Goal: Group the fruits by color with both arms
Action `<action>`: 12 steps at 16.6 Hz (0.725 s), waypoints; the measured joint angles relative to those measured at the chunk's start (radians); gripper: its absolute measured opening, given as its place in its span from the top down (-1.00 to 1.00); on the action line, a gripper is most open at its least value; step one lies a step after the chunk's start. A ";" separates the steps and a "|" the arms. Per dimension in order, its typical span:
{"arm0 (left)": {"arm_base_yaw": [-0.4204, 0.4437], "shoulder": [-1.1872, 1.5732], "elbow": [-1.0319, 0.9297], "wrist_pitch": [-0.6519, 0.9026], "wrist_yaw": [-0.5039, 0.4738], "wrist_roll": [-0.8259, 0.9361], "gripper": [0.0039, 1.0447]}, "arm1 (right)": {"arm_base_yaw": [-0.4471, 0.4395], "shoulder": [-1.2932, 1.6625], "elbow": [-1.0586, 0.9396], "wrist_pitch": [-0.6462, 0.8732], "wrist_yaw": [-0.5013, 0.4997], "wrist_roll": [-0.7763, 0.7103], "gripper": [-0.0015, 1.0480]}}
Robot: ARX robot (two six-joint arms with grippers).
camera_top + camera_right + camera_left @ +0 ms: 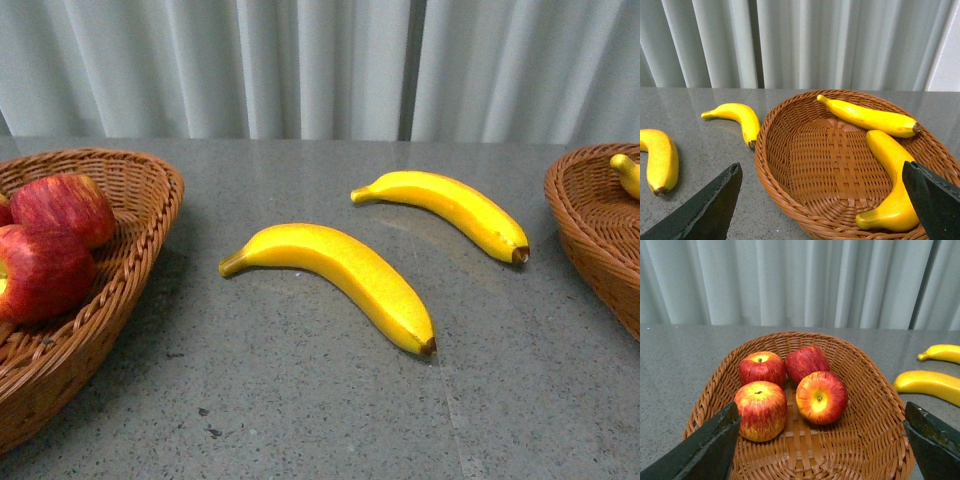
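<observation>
Left claw (821, 409) wide, empty, near apples (762, 410); right claw (821, 169) likewise near bananas (870, 119).

Of the left gripper (821, 405) only two jaws show: flat-sided, angular wedges of matte black, each tapering to a blunt corner, with hard straight edges that catch a faint grey sheen. The right gripper (821, 164) looks the same, two dark slanting slabs with plain faces, the lit upper edges slightly paler — dusty or lightly scuffed, hard to tell which.

Left basket (130, 290) cropped, right basket (590, 215) cropped, its banana (627, 172) barely showing
</observation>
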 joint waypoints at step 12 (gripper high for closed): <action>0.000 0.000 0.000 0.001 0.001 0.000 -0.88 | 0.045 0.143 0.020 0.175 0.243 0.089 -0.87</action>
